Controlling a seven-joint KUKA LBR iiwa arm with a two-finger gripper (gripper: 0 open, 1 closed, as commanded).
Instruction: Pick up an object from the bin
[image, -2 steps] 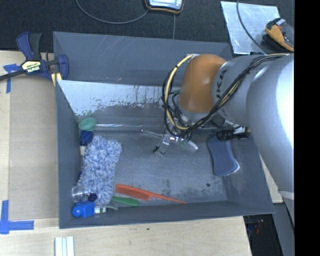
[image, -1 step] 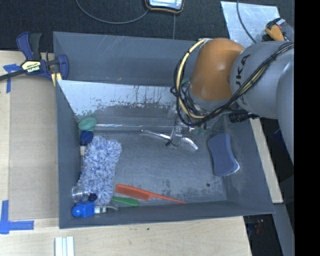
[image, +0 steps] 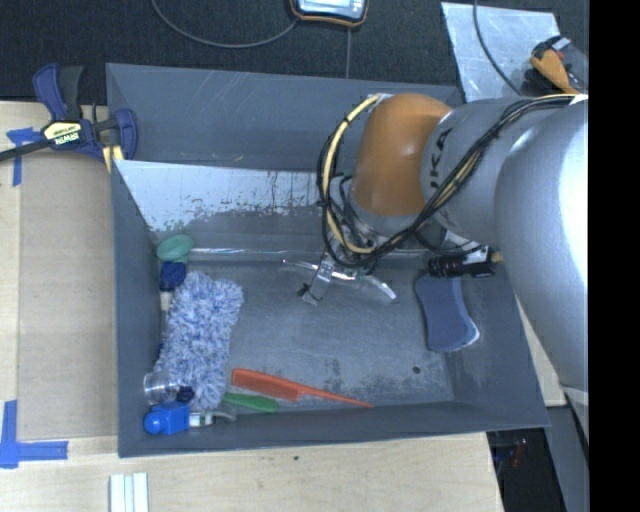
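Hanging low over a bare patch of the grey metal bin (image: 300, 340), close to its back wall, the gripper (image: 348, 288) is seen with its two thin metal fingers (image: 314, 288) splayed apart; the jaws are released, and only bare floor is seen between them.

Nearest to the jaws, just beside them on the arm's side and slightly toward the front wall, a slate-blue padded piece with a rounded end (image: 446, 314) is laid flat on the floor, apart from the fingers.

Well away on the other side of the jaws, a fluffy blue-and-white chenille duster pad (image: 202, 335) is stretched along the far wall. Beyond its upper end, a teal rounded thing (image: 176, 246) and a small dark blue thing (image: 172, 273) are tucked into the corner.

In front of the jaws, along the front wall, an orange comb (image: 296, 389) is laid slantwise, with a green stick-like thing (image: 250, 402) just beside it. Further along that wall, a bright blue rounded thing (image: 160, 422) and a clear plastic piece (image: 160, 383) are huddled at the duster's lower end.
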